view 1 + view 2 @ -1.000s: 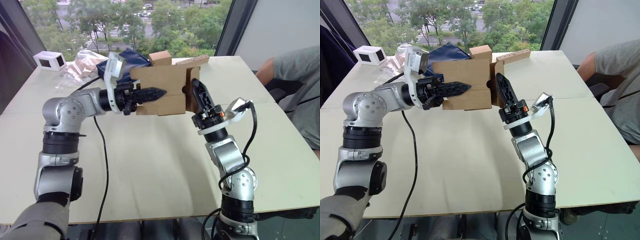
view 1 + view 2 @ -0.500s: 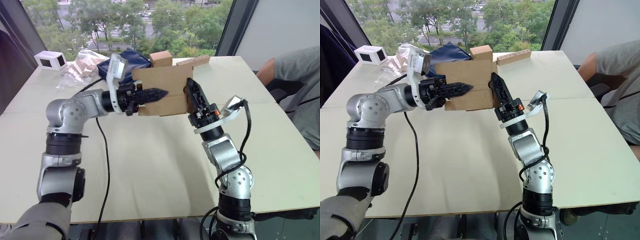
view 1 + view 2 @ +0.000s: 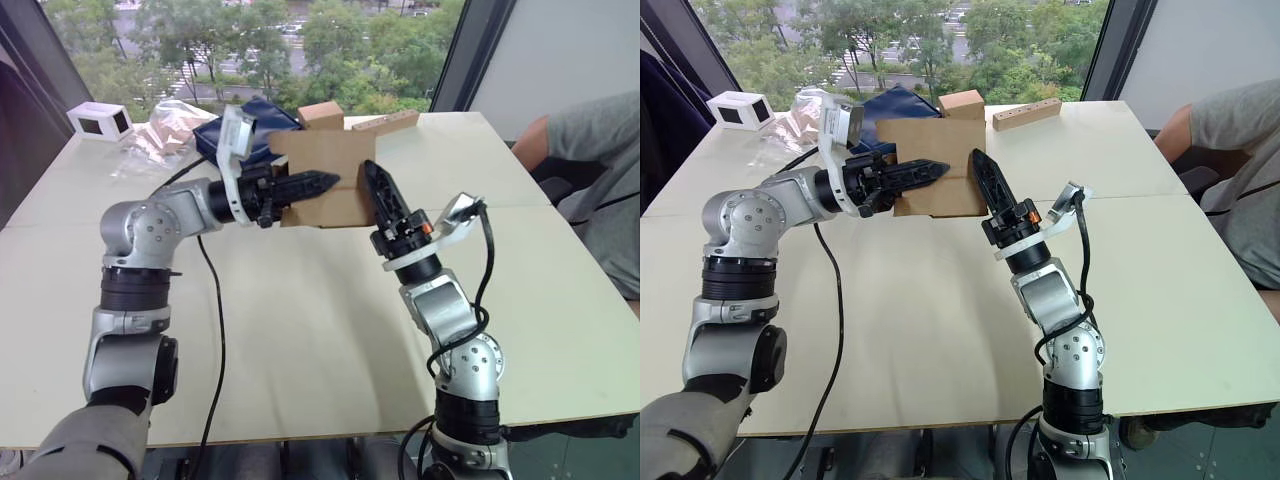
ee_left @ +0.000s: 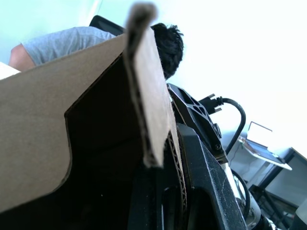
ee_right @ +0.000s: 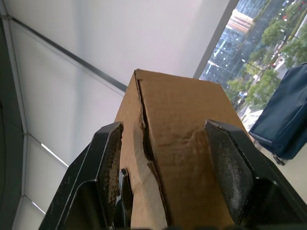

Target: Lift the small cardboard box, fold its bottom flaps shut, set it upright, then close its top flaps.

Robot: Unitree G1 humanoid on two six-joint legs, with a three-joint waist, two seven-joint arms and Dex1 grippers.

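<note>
The box [image 3: 325, 180] is hanging above the table [image 3: 300, 320], toward its 12 o'clock edge. The left gripper [image 3: 318, 183] is clamping a box wall between its fingers. The right gripper [image 5: 165, 177], fingers spread, is straddling the box's 3 o'clock end.

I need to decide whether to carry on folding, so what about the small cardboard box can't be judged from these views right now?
- Eye views: the far face and both flap ends of the small cardboard box are hidden behind its own near face.
- Left wrist view: the box's inside is dark; the left tool grips its wall, but a flap edge blocks the rest.
- Right wrist view: the right tool straddles the box; whether its fingers press it is unclear.
</note>
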